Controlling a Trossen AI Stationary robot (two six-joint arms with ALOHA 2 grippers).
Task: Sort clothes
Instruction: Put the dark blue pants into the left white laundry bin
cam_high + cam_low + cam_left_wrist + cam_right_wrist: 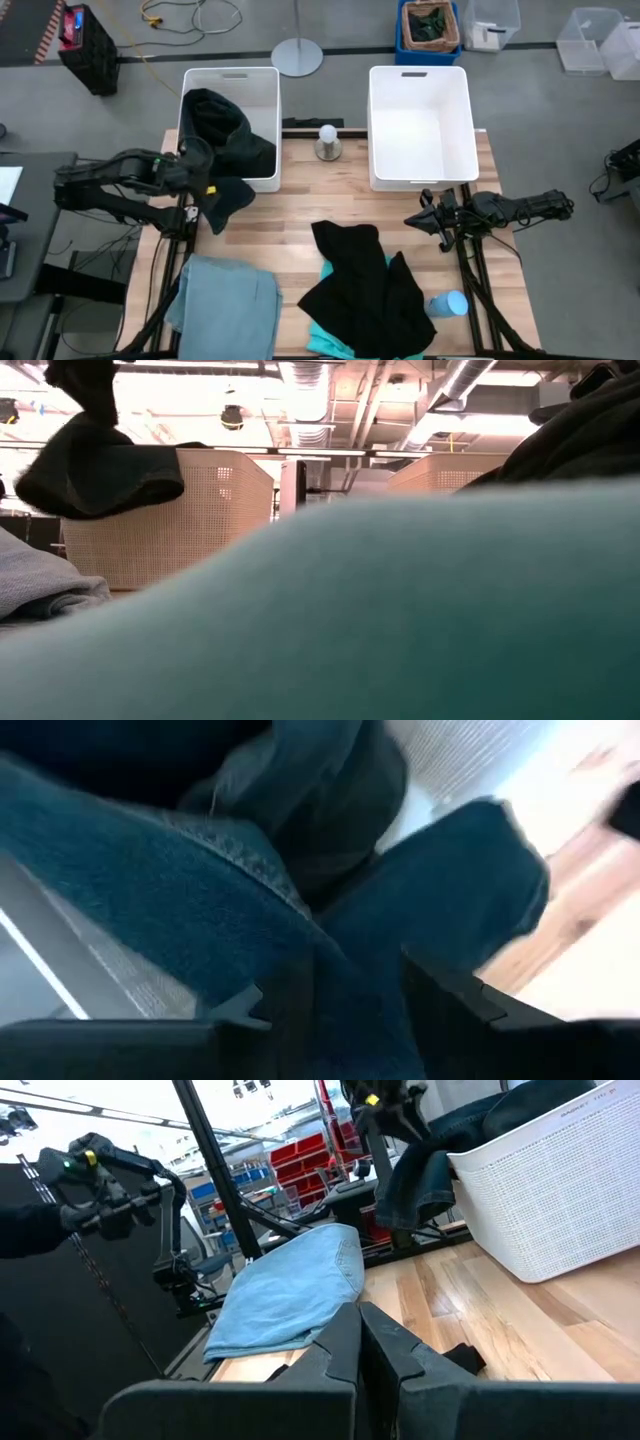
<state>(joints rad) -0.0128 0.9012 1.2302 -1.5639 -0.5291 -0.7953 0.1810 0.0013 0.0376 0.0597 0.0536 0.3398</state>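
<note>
The dark teal-green garment (228,140) lies partly in the left white bin (262,80). One end hangs over the bin's near left corner (226,200) and shows lifted in the low view (100,475). My left gripper (200,172) is partly open around it there. The black garment (365,285) lies spread on the table, over the bright turquoise one (325,342). The dusty grey-blue garment (225,305) lies at the near left. My right gripper (412,217) is shut and empty, near the right bin's near edge. My left gripper holds a bunched fold of the teal-green garment (345,955) between its two fingers (445,995), at the bin's near left corner. Several layers fill the gap. One end (226,205) hangs slack below the fingers, clear of the table, and the rest lies in the bin.
The right white bin (420,170) stands at the far right. A small white knob on a round base (327,142) stands between the bins. A light blue cup (447,303) lies near the right front. A blue crate with dark cloth (430,28) sits on the floor beyond.
</note>
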